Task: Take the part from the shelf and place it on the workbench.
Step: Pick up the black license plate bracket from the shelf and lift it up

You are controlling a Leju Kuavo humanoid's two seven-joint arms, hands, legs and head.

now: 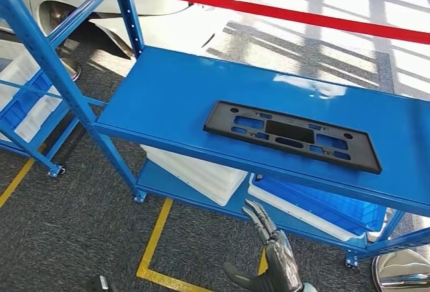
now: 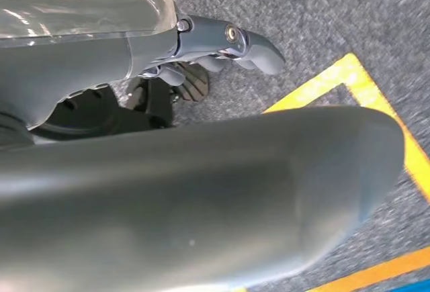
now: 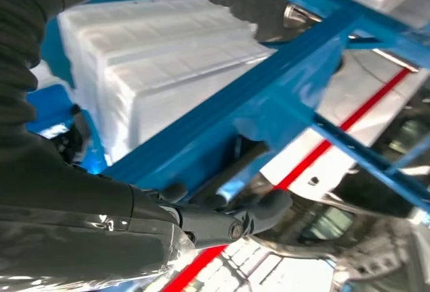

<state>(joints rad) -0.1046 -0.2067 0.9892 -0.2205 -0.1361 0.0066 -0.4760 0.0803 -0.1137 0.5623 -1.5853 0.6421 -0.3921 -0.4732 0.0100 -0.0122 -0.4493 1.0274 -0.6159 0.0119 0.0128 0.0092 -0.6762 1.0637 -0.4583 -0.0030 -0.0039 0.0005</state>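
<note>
The part (image 1: 291, 134) is a flat black rectangular plate with cut-outs, lying on the blue shelf (image 1: 167, 97) toward its right side. My right hand (image 1: 276, 255) is raised below and in front of the shelf's front edge, fingers spread and pointing up toward the part, holding nothing. In the right wrist view that hand (image 3: 233, 221) is close under the blue shelf beam (image 3: 263, 104). My left hand (image 2: 203, 43) hangs low over the grey carpet with its thumb out and nothing in it.
On the lower shelf stand a white bin (image 1: 203, 174) and a blue bin (image 1: 324, 205). A second blue rack with bins (image 1: 25, 97) stands at the left. Yellow floor lines (image 1: 154, 238) run in front. A red barrier belt is strung above the floor behind.
</note>
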